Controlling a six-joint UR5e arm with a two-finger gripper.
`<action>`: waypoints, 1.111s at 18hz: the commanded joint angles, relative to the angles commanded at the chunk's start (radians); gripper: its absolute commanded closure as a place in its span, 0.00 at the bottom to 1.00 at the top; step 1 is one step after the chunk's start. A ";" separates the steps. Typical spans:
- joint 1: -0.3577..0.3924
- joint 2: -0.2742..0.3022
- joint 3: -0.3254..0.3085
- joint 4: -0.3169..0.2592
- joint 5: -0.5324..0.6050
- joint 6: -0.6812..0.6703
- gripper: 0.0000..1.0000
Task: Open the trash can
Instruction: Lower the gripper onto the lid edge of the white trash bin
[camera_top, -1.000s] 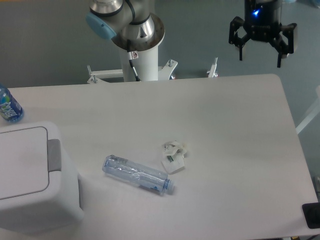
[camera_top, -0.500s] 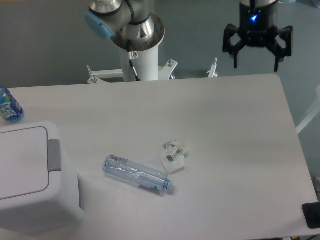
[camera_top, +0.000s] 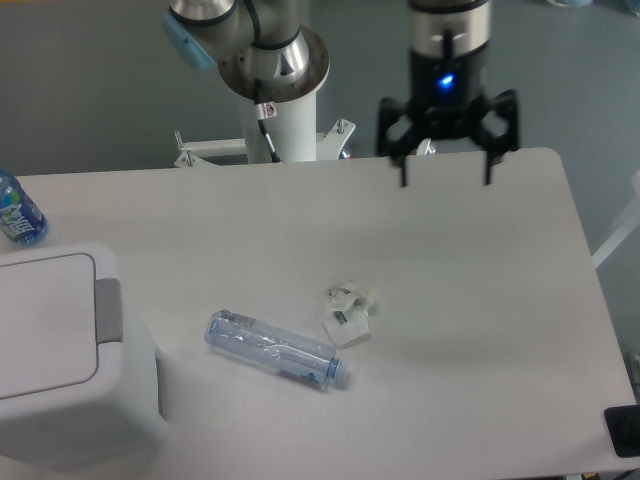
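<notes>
The claw (camera_top: 446, 182) hung above the far edge of the tabletop (camera_top: 480, 300), toward the far right corner, with its two fingers spread wide and nothing between them. It was well apart from the trash can (camera_top: 70, 355), which sat at the near left corner, its boxy white body partly cut off by the left side of the view. The square lid panel (camera_top: 45, 325) lay flat and closed, and the grey push tab (camera_top: 108, 308) ran along the lid's right side, facing the middle of the tabletop.

Between claw and bin lay a clear crushed bottle (camera_top: 276, 350) near the middle, with a small crumpled white scrap (camera_top: 348, 312) just beside its capped end. A blue-labelled bottle (camera_top: 18, 210) stood at the left edge, behind the bin.

Judging by this layout, the task was at the approach step: nothing had yet touched the bin and the lid was not yet open. The next move would call for carrying the claw across the tabletop toward the near left corner, passing over the crushed bottle and scrap, then lining up above the grey tab. Pressing that tab downward would seem the likely way to release the lid, probably best done with a fingertip or with the fingers brought together.
</notes>
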 joint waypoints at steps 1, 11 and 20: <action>-0.031 -0.012 0.020 0.002 -0.005 -0.057 0.00; -0.187 -0.098 0.066 0.120 -0.127 -0.474 0.00; -0.244 -0.137 0.052 0.123 -0.284 -0.557 0.00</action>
